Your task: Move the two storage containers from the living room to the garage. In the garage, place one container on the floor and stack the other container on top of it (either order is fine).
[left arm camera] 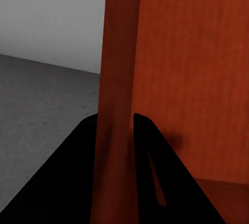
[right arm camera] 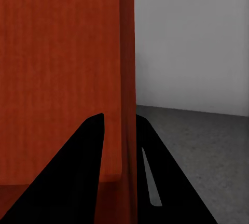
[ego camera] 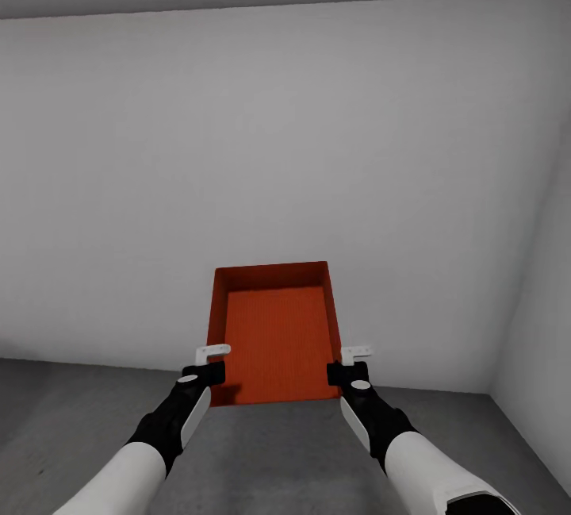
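Note:
One orange-red storage container (ego camera: pixel 277 336) hangs in the air in front of me, its open ribbed inside tilted toward the head camera. My left gripper (ego camera: pixel 212 356) is shut on its left wall near the front corner. My right gripper (ego camera: pixel 355 356) is shut on its right wall. In the left wrist view the left gripper (left arm camera: pixel 116 117) has one dark finger on each side of the container's wall (left arm camera: pixel 119 53). In the right wrist view the right gripper (right arm camera: pixel 120 117) pinches the container's wall (right arm camera: pixel 127 53) the same way. The dark grey garage floor (ego camera: pixel 277 451) lies below the container.
A plain white wall (ego camera: pixel 277 142) stands straight ahead. It meets a second white wall (ego camera: pixel 539 285) in a corner at the right. Bare grey floor stretches left (left arm camera: pixel 41 105) and right (right arm camera: pixel 207 141) of the held container.

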